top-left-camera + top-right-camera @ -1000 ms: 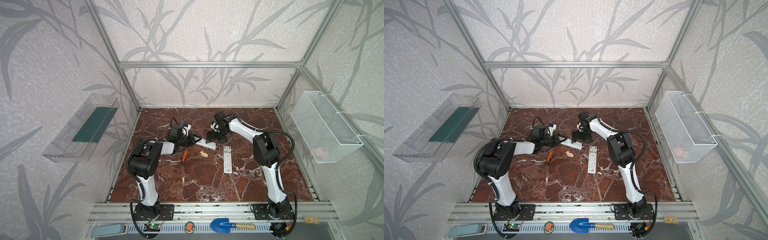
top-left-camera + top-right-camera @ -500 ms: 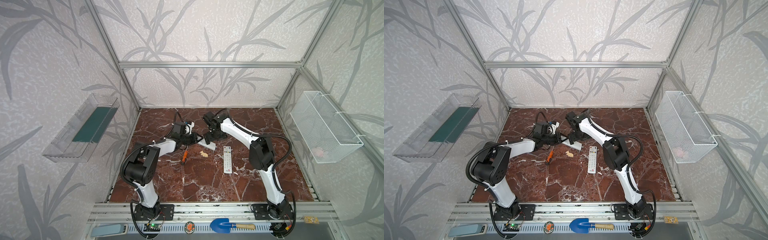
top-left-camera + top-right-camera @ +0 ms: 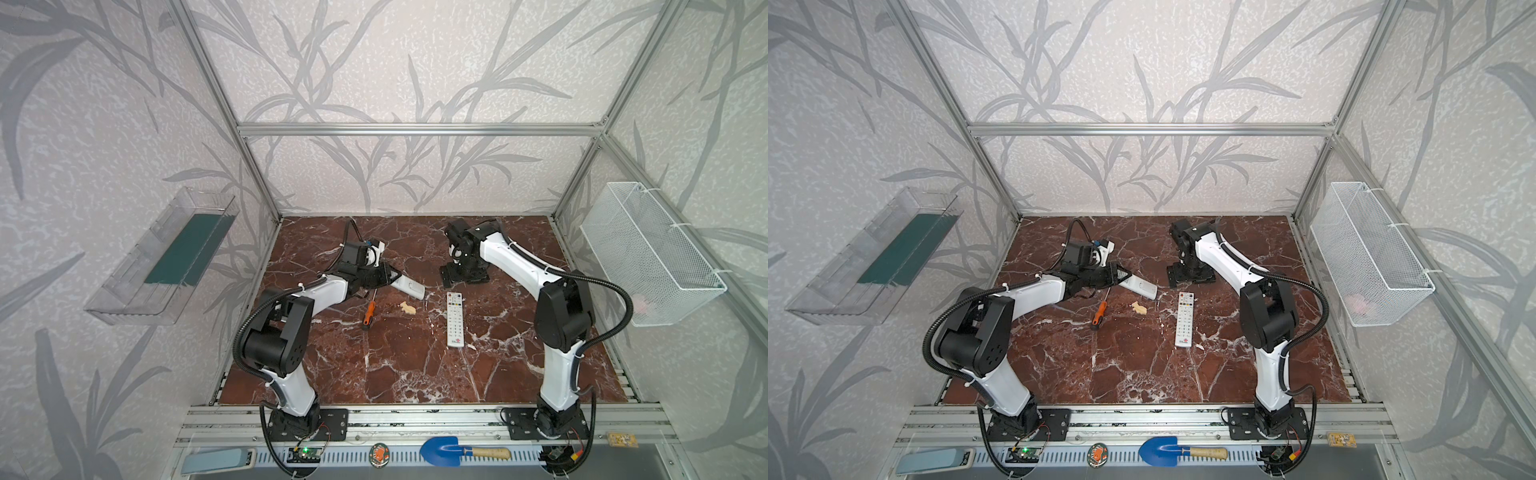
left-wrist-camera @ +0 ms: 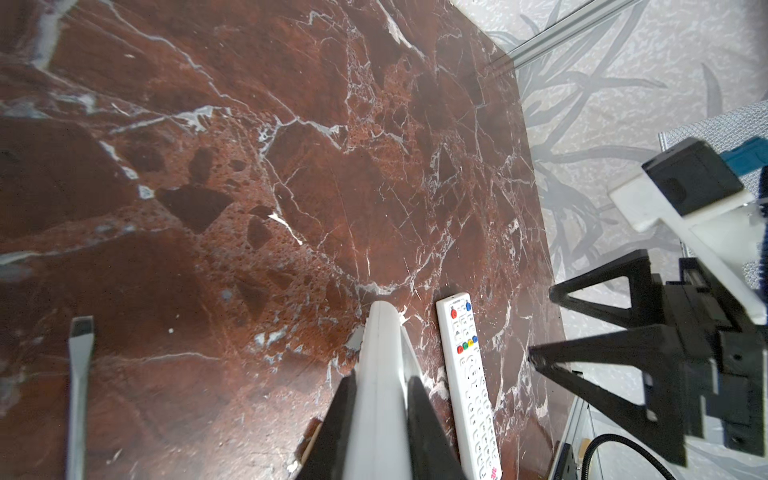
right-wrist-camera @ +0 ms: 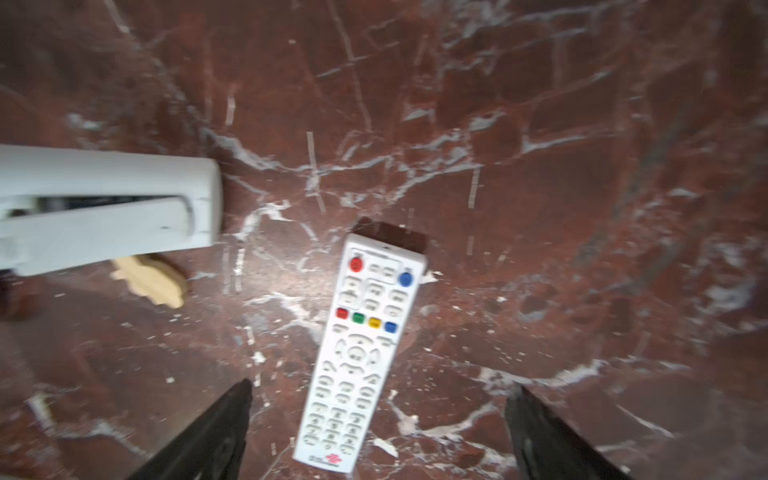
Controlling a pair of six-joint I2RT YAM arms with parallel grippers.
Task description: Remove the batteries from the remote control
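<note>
Top views: looking steeply down from the front, far off, both covering the whole counter (image 3: pixel 395 365) | wrist views: looking close onto the counter, both showing the buttoned remote (image 4: pixel 467 374)

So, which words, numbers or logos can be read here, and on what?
No text is readable.
On the white remote control with coloured buttons: a red logo, its lettering blurred; button labels too small.
On the plain white remote control: no print shows.

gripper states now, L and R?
left gripper: closed on the white remote, held by its sides.
right gripper: open, holding nothing.
</note>
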